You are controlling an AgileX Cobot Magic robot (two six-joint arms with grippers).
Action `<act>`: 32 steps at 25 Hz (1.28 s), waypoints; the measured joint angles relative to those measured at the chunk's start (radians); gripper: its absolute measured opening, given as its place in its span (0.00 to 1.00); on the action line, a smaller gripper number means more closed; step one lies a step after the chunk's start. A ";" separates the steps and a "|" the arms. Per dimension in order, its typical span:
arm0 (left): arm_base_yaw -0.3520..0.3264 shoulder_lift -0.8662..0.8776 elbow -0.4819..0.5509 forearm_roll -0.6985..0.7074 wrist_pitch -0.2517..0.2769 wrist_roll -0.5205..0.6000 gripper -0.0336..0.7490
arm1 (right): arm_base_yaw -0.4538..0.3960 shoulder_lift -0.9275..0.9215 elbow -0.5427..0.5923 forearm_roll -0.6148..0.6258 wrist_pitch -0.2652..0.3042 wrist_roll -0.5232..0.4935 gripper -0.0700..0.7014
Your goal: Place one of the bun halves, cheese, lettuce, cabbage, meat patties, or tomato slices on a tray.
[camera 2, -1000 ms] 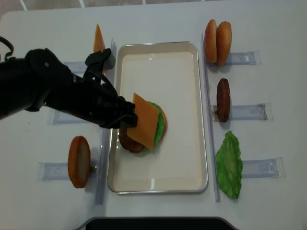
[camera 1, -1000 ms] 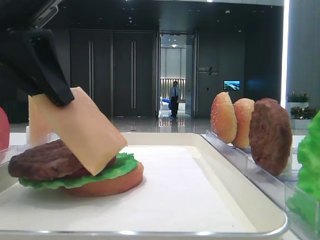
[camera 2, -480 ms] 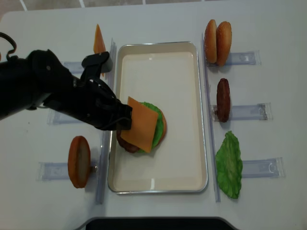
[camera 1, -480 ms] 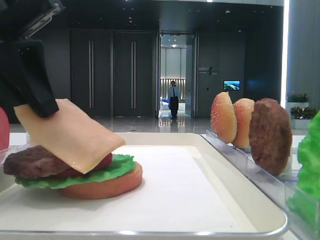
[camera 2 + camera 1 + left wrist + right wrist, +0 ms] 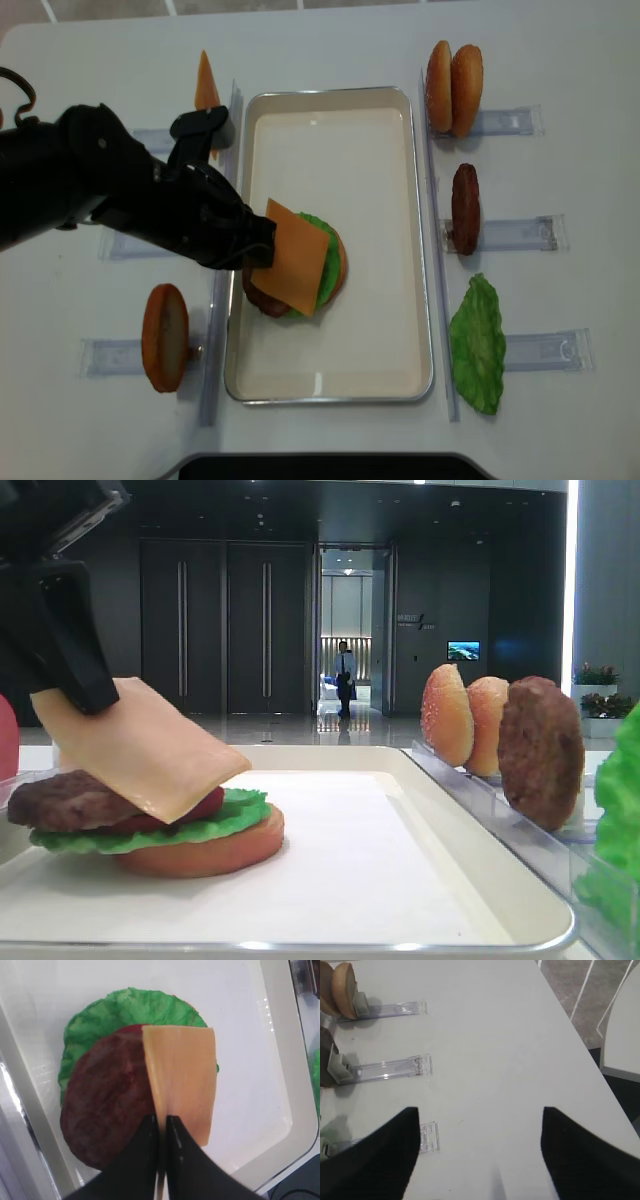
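A stack lies on the left part of the cream tray (image 5: 330,140): a bun half (image 5: 215,850) at the bottom, then lettuce (image 5: 130,1010), a red tomato slice (image 5: 205,805) and a meat patty (image 5: 102,1115). My left gripper (image 5: 161,1121) is shut on one edge of the cheese (image 5: 185,1080). The slice slants over the stack, its low corner on the tomato and lettuce. From above, the gripper (image 5: 255,245) sits at the tray's left rim with the cheese (image 5: 297,258) over the stack. My right gripper (image 5: 480,1110) is open over bare table, nothing between its fingers.
Right of the tray, clear holders (image 5: 520,232) carry two bun halves (image 5: 452,75), a patty (image 5: 465,208) and a lettuce leaf (image 5: 480,345). Left of it stand another bun half (image 5: 165,335) and a cheese slice (image 5: 206,82).
My left gripper has come down and a little left with the cheese, which now lies flatter against the stack. Hardly any motion in the last half second.
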 joint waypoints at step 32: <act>0.000 0.000 -0.409 0.368 0.218 -0.351 0.63 | 0.000 0.000 0.000 0.000 0.000 0.000 0.72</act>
